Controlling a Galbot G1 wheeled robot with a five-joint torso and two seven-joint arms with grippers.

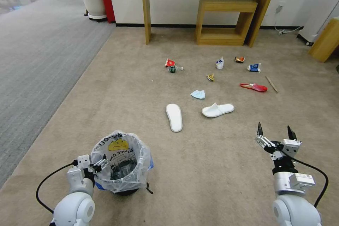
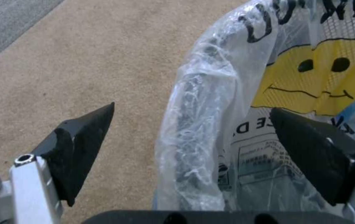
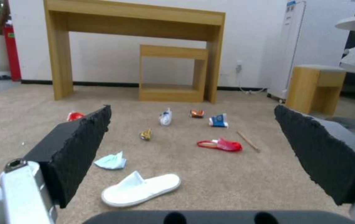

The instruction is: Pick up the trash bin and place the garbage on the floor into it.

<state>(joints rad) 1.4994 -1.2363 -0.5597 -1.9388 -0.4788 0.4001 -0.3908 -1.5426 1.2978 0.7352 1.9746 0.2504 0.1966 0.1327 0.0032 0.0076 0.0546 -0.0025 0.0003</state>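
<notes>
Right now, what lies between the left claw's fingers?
In the left wrist view, the open left claw straddles the trash bin rim: one finger outside over the floor, the other inside against the clear liner.

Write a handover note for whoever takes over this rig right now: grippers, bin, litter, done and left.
Left gripper: open, straddling the rim of the small dark-blue bag-lined trash bin; no grip yet.
Right gripper: open, empty, above the beige carpet.
Litter on the carpet: two white slippers, pale blue tissue, red packet, wooden stick, small wrappers beyond.
Done: nothing binned. Left: everything.
</notes>
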